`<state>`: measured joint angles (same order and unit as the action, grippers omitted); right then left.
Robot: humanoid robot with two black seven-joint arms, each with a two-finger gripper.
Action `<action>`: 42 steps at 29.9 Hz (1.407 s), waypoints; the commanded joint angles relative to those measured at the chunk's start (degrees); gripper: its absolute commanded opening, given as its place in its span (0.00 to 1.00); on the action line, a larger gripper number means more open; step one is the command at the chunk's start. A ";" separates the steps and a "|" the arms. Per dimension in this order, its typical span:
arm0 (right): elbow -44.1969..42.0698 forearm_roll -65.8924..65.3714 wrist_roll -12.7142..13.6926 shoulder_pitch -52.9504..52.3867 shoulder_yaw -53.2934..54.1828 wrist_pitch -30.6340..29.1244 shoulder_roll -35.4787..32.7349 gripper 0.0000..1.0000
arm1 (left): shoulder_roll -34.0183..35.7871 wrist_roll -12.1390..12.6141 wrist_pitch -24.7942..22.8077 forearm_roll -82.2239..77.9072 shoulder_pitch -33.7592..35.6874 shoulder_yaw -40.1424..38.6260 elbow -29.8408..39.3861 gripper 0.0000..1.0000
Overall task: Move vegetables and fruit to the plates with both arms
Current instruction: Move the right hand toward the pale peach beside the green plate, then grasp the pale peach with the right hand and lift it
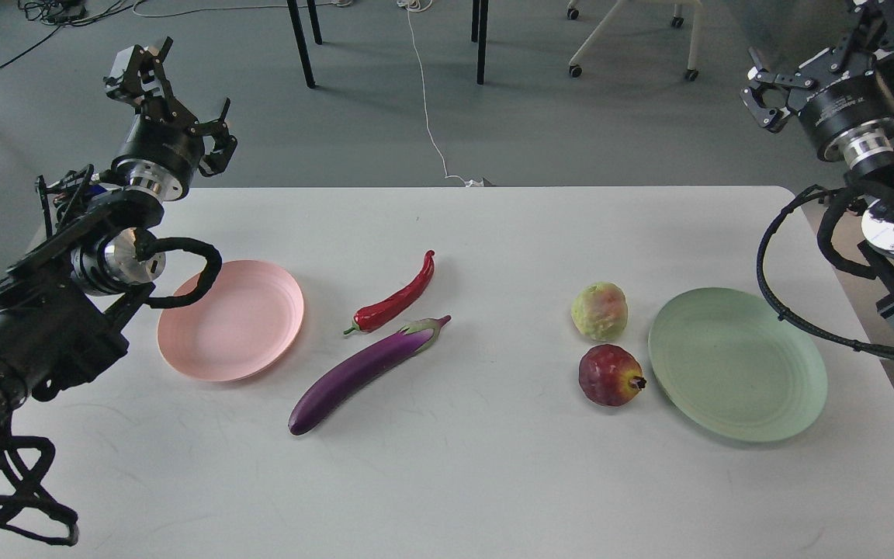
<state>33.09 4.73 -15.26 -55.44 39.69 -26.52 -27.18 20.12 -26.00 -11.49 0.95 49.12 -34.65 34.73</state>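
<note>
Head view: the eggplant (pixel 365 373) and chili (pixel 398 299) lie mid-tabletop beside the pink plate (pixel 231 320); both look glossy and slippery, so grip mid-body. The two fruits (pixel 599 310) sit by the green plate (pixel 737 363). Left pincer (pixel 136 66) looks spread and empty; right pincer (pixel 761 97) does too.

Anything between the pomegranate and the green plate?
Nothing visible. The pomegranate lies just left of the green plate, crown toward it, bare table between. The yellow-green fruit sits behind it, off that path.
</note>
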 commanded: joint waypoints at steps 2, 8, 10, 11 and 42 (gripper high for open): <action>4.26 -3.67 0.05 -10.02 -17.24 0.06 -2.09 0.99 | 0.00 0.24 -0.38 -0.08 0.01 -0.06 -0.01 0.98; 9.26 -15.43 0.05 -23.20 -34.65 0.42 -2.35 0.98 | 1.49 -0.11 -0.38 0.01 0.10 -0.06 0.69 0.98; 12.51 -20.27 0.05 -26.98 -40.45 0.24 -2.44 0.98 | 2.02 -0.11 -0.38 0.01 0.10 -0.06 0.78 0.98; 14.88 -23.07 -0.12 -28.83 -43.44 0.15 -2.61 0.98 | 2.03 -0.11 -0.46 0.01 0.10 -0.06 0.78 0.98; 16.23 -74.17 -6.80 -31.93 -82.40 4.99 12.84 0.91 | 5.98 0.16 -0.81 -0.16 -0.60 0.20 4.83 0.98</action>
<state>52.20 -69.48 -22.08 -88.45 -41.36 -22.06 -17.55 25.84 -25.82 -12.23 0.84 48.49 -34.54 39.62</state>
